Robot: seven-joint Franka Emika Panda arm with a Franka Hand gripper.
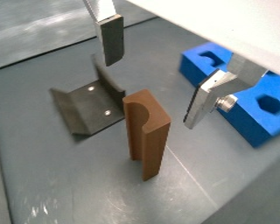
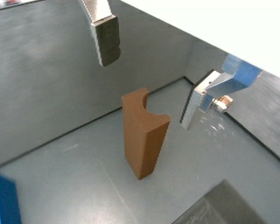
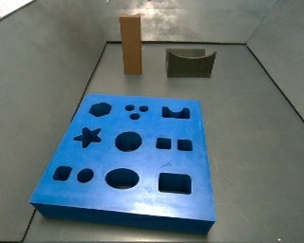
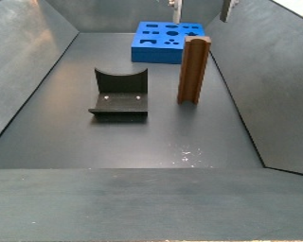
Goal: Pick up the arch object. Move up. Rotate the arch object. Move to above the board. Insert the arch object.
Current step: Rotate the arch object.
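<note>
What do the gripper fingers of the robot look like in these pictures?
The gripper, above the arch object, has two flat silver metal fingers. One finger carries a dark grey rectangular pad; the other shows a small round screw or knob near its tip. No cables or markings are visible, and the arm itself is out of view.

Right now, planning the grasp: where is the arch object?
The arch object stands upright on the floor beside the fixture, beyond the board; the open gripper hovers above it.
</note>
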